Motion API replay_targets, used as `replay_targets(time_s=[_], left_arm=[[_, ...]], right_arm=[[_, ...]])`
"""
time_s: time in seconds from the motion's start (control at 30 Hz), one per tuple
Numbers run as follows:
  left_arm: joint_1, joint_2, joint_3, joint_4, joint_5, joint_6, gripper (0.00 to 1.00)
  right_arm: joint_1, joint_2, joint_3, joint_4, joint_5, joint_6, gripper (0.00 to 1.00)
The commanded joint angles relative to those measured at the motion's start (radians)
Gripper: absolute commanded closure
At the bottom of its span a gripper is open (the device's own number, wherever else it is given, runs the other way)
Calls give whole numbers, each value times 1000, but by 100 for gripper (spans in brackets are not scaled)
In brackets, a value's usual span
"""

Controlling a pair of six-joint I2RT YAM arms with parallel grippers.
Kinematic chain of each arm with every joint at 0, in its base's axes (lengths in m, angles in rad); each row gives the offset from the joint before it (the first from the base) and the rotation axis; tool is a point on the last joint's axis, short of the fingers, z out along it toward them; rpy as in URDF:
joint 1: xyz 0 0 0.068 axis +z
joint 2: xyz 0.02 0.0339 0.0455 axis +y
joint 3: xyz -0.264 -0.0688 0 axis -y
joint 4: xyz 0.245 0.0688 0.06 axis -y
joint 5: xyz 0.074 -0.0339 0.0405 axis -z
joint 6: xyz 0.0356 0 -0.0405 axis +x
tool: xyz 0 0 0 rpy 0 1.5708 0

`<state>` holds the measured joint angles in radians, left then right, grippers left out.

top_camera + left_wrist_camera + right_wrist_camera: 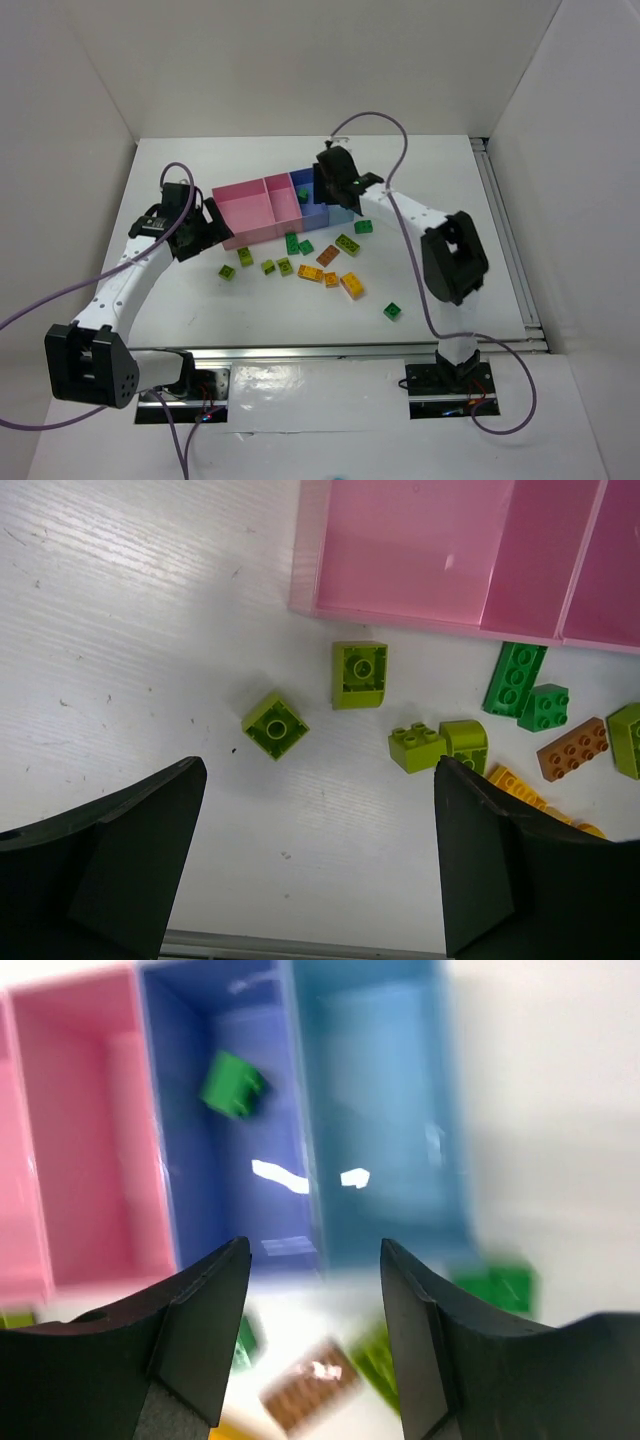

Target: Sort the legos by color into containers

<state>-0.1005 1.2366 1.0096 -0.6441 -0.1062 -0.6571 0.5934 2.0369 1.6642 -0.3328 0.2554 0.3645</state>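
Note:
The containers are a joined row: two pink bins (255, 212), a darker blue bin (311, 214) and a light blue bin (343, 214). One dark green lego (233, 1085) lies in the darker blue bin (215, 1190). The other legos lie loose on the table in front of the row: lime (245, 256), dark green (292, 243), brown-orange (328, 256) and yellow-orange (351, 285). My right gripper (335, 185) hovers open and empty over the blue bins; its wrist view (315, 1290) is blurred. My left gripper (205, 235) is open and empty, above bare table just short of a lime lego (274, 725).
A lone dark green lego (393, 311) lies apart at the front right. The left wrist view shows the pink bin's front wall (400, 615), more lime legos (360, 674), two dark green ones (515, 677) and a brown-orange one (572, 749). White walls enclose the table.

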Motion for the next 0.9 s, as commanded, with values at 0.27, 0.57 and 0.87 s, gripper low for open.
replay_targets(time_s=[0.27,0.57,0.87], left_arm=[[5,-34,14,21,37,25,6],[5,-45,-6,47,60,24,6],[5,-43,-6,47,62,33,6]], right_arm=[[-144,-428,-563,120,-8,68,16],[-195,-248,-477,147,-102,10,14],[-213,-110,-419,189,-94,-12,16]])
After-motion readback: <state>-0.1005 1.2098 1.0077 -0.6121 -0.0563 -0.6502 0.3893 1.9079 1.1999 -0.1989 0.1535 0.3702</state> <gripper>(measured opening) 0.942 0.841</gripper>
